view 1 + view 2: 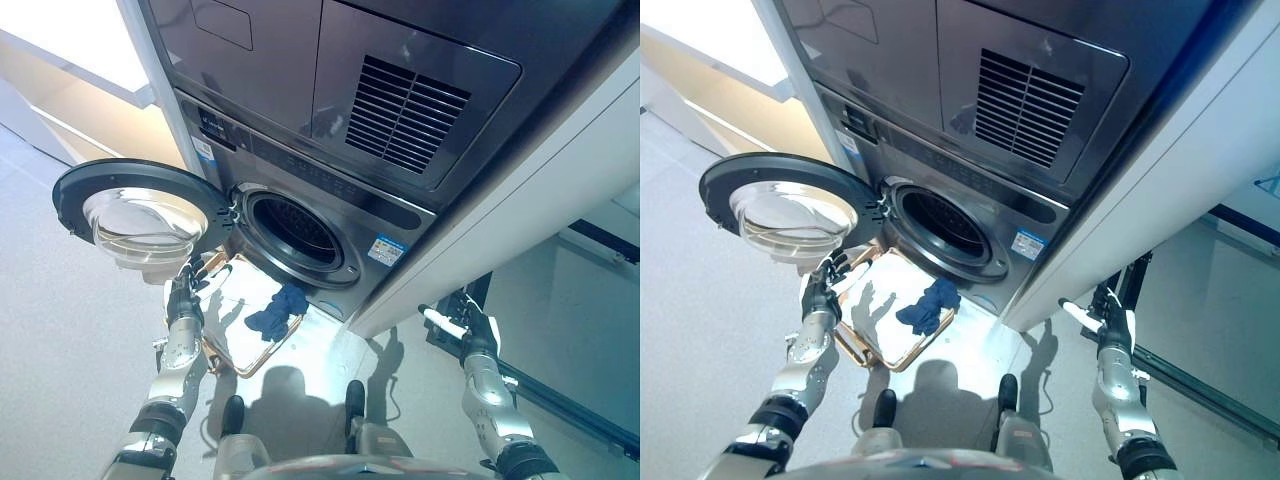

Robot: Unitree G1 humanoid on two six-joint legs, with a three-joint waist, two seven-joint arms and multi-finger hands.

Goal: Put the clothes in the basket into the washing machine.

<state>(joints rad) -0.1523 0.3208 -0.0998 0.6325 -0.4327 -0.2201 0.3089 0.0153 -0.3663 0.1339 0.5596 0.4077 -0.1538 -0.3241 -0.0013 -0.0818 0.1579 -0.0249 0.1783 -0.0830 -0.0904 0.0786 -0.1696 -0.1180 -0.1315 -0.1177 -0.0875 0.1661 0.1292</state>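
Observation:
A grey front-loading washing machine [330,205] stands ahead with its round door [140,212] swung open to the left and its drum [295,232] dark. On the floor before it sits a basket [262,358] with a tan rim and white lining. A dark blue garment [277,312] lies over the basket's right edge. My left hand [184,296] is raised at the basket's left edge, below the door, fingers relaxed and holding nothing. My right hand [472,330] hangs at the right, away from the basket, fingers straight and empty.
A white cabinet panel [520,210] borders the machine on the right. A dark frame [560,400] stands on the floor behind my right hand. The open door overhangs the floor to the left of the basket.

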